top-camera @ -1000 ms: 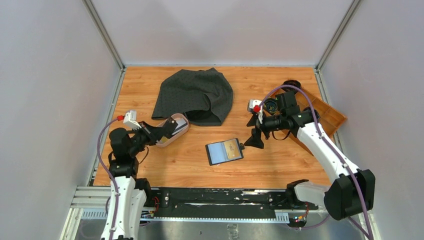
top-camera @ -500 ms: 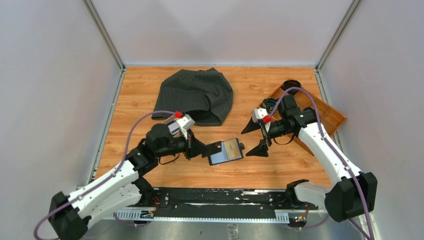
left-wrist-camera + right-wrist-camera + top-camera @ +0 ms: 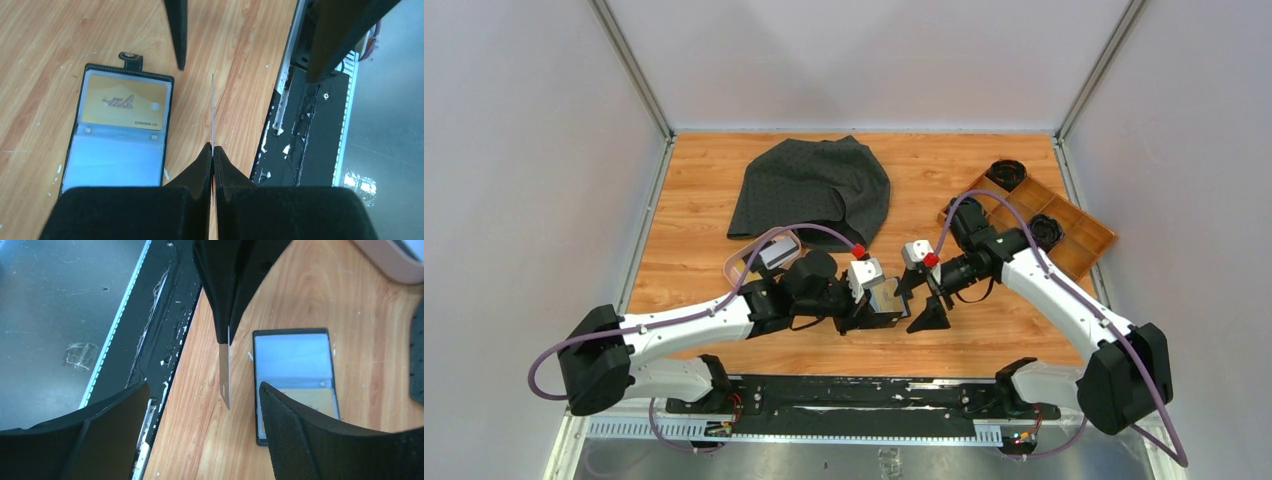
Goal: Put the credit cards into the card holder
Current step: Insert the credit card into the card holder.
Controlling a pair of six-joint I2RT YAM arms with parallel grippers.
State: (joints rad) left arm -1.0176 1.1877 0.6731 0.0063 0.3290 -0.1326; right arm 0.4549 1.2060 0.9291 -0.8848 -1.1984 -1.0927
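The card holder (image 3: 122, 131) lies open on the wooden table, with a yellowish-tan card (image 3: 125, 102) in one greyish-blue pocket. It also shows in the right wrist view (image 3: 294, 357). My left gripper (image 3: 879, 312) is shut on a thin grey credit card (image 3: 225, 371), held on edge well above the table beside the holder's near side. The card shows edge-on in the left wrist view (image 3: 212, 110). My right gripper (image 3: 921, 302) is open and empty, with its fingers (image 3: 305, 435) on either side of the held card's free end, not touching it. In the top view the holder is mostly hidden under my left gripper.
A pink oval dish (image 3: 746, 268) with more cards stands left of centre. A dark grey cloth (image 3: 814, 190) lies at the back. A wooden compartment tray (image 3: 1084, 235) with black round things sits at the right. A black rail (image 3: 854, 395) runs along the table's near edge.
My left arm has swung from the pink dish to the centre with a card in its gripper. My right gripper has moved towards the table's near edge and is starting to close.
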